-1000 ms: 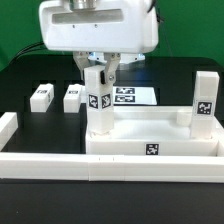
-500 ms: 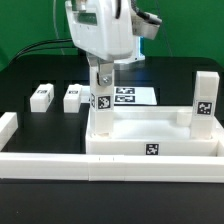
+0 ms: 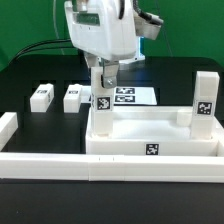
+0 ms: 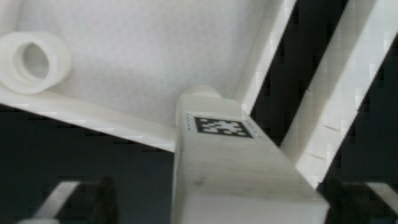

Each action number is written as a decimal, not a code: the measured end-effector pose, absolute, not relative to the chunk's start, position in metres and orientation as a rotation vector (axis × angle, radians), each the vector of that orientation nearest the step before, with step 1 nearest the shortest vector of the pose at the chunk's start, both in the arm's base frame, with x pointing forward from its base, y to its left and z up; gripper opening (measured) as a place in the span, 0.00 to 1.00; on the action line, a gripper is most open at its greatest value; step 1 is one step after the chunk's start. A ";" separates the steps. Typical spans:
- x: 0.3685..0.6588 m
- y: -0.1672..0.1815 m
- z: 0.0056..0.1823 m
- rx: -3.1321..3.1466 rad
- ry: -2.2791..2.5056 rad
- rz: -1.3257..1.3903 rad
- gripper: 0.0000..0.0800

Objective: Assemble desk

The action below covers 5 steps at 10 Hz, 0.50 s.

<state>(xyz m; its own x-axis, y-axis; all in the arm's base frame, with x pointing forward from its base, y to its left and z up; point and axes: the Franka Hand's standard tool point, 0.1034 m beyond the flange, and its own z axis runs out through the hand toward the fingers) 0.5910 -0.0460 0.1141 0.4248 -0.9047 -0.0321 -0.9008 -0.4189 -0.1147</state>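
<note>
The desk slab (image 3: 120, 148) is showing as smooth white plastic, matt with only a faint sheen along its rim. The upright leg (image 3: 101, 112) is looking like the same plastic (up close its face is appearing slightly grainy), and its printed tag (image 4: 221, 127) is reading as flat black-and-white, not shiny. The table (image 3: 30, 70) is presenting a dull black surface. The arm's casing (image 3: 100, 35) is gleaming as glossy white plastic. The marker board (image 3: 130, 96) is looking paper-like and matt.
</note>
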 end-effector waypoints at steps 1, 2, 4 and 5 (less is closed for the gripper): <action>0.593 -0.045 0.114 -2.653 1.461 -0.065 0.77; 0.593 -0.045 0.114 -2.748 1.280 -0.077 0.81; 0.592 -0.046 0.112 -2.857 1.033 -0.087 0.81; 0.592 -0.045 0.112 -2.915 0.869 -0.095 0.81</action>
